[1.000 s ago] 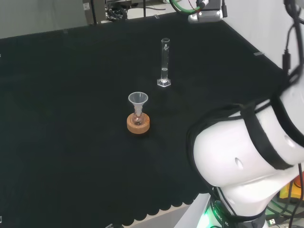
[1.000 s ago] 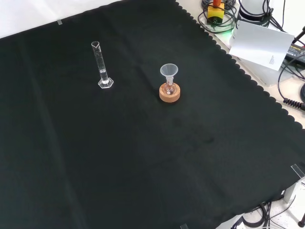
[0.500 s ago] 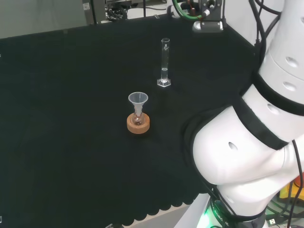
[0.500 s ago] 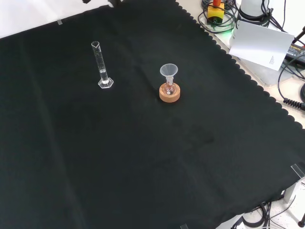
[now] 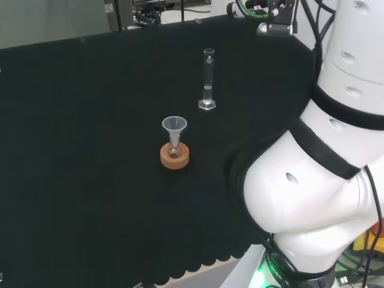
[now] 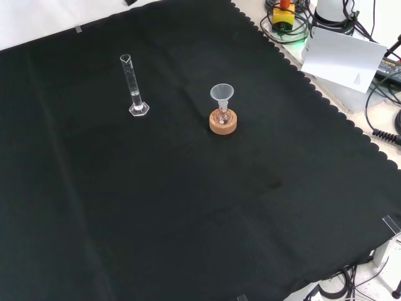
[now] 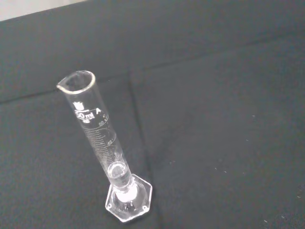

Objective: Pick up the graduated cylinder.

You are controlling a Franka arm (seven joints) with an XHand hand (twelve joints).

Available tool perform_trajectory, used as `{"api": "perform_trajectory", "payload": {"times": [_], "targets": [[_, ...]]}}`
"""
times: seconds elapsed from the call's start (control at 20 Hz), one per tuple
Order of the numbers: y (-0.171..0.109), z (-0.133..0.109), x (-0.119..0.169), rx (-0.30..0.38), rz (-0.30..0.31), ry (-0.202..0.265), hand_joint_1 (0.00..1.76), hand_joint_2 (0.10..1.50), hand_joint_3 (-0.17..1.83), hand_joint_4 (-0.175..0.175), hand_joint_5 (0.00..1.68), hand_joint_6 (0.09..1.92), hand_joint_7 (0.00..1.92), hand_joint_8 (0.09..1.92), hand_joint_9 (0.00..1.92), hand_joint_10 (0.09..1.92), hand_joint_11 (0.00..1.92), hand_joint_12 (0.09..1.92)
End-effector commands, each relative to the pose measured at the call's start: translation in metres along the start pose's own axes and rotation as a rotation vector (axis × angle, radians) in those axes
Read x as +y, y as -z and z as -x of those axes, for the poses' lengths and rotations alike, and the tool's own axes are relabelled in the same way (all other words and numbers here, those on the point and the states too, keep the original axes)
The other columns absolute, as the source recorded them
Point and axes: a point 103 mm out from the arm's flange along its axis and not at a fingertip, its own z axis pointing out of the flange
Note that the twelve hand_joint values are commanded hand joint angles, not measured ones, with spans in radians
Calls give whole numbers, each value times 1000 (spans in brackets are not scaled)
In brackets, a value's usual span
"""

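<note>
1. Two pieces of glassware stand on the desk (image 6: 188,219), which is covered with black cloth: a graduated cylinder (image 6: 133,84) and a small flask (image 6: 222,116) fitted with a funnel (image 6: 222,95).
2. Graduated cylinder: upright on its hexagonal foot, untouched and free on all sides. In the head view (image 5: 207,78) it stands farther off than the flask and a little to its right; in the front view it stands to the left of the flask, well apart from it.
3. In the wrist view, the cylinder (image 7: 107,152) is close and seen from above at an angle. Its pouring lip, printed scale and clear hexagonal foot are all visible. Whether it holds any liquid cannot be told.
4. Flask: seated in a cork ring stand (image 6: 223,125), with the clear funnel set in its neck. In the head view the funnel (image 5: 174,127) and stand (image 5: 174,156) sit near the middle of the cloth.
5. Arm: large white links (image 5: 318,180) occupy the right side of the head view and rise toward the upper right corner.
6. Robot hand: it holds neither the cylinder nor the flask; otherwise its state cannot be told from these views.
7. Off the cloth, in the front view, a white sheet of paper (image 6: 341,58) and cables (image 6: 385,106) lie at the upper right.
</note>
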Motion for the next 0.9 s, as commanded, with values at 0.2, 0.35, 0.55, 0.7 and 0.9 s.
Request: {"api": "perform_trajectory", "payload": {"times": [0.2, 0.35, 0.55, 0.7, 0.9], "targets": [[-83, -17, 63, 137, 4, 150, 416, 1195, -99, -30, 278, 87, 135, 611, 280, 673, 137, 1379], [-92, -10, 61, 178, 0, 169, 553, 1151, -138, -33, 334, 87, 218, 643, 360, 667, 194, 1371], [-101, -1, 58, 237, 11, 229, 647, 1114, -171, -32, 348, 87, 209, 638, 382, 654, 225, 1366], [-107, 3, 55, 279, 26, 277, 697, 1092, -175, -28, 366, 87, 234, 639, 441, 640, 280, 1355], [-116, 7, 49, 310, 21, 314, 727, 1083, -175, -25, 392, 87, 261, 631, 497, 607, 321, 1341]]}}
